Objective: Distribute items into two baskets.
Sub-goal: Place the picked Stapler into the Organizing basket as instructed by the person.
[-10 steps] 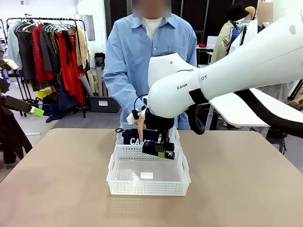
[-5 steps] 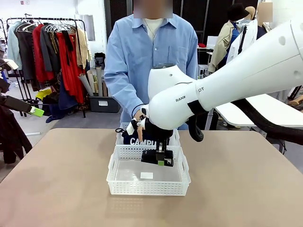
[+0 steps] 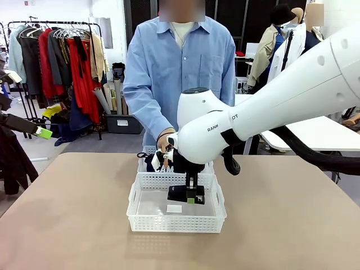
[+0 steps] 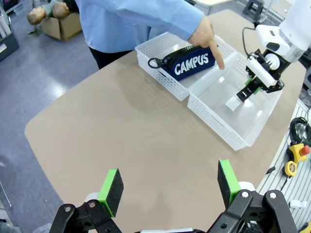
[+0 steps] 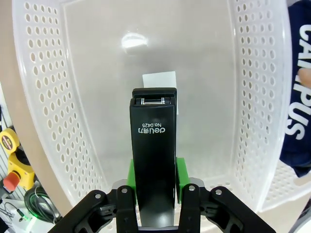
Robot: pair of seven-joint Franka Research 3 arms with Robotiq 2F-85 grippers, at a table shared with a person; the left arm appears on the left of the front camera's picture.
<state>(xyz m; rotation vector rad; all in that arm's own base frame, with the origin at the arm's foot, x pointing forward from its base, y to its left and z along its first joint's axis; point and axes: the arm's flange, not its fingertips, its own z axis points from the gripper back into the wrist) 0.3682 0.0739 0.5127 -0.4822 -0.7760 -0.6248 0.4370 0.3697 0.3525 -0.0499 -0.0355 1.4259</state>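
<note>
My right gripper (image 3: 190, 198) is shut on the black stapler (image 3: 181, 194) and holds it low inside the near white basket (image 3: 140, 215). The right wrist view looks down the stapler (image 5: 153, 145), clamped between the green pads (image 5: 181, 171), over the basket floor (image 5: 107, 73). The navy "CAMPUS" pouch (image 4: 192, 62) lies in the far basket (image 4: 155, 51), and the person's hand (image 4: 210, 40) hovers above it with a finger pointing down. In the front view the arm hides most of the pouch (image 3: 151, 160). My left gripper (image 4: 169, 185) hangs open high above the bare table, well away from both baskets.
The two baskets stand end to end in the middle of the tan table (image 3: 67, 214). A person in a blue shirt (image 3: 174, 67) stands at the far edge. Yellow and red control boxes (image 4: 297, 158) lie off the table's edge. Wide bare tabletop lies on both sides.
My right gripper has come down with the stapler from above the near basket's far rim into the basket. The person's hand stays at the pouch.
</note>
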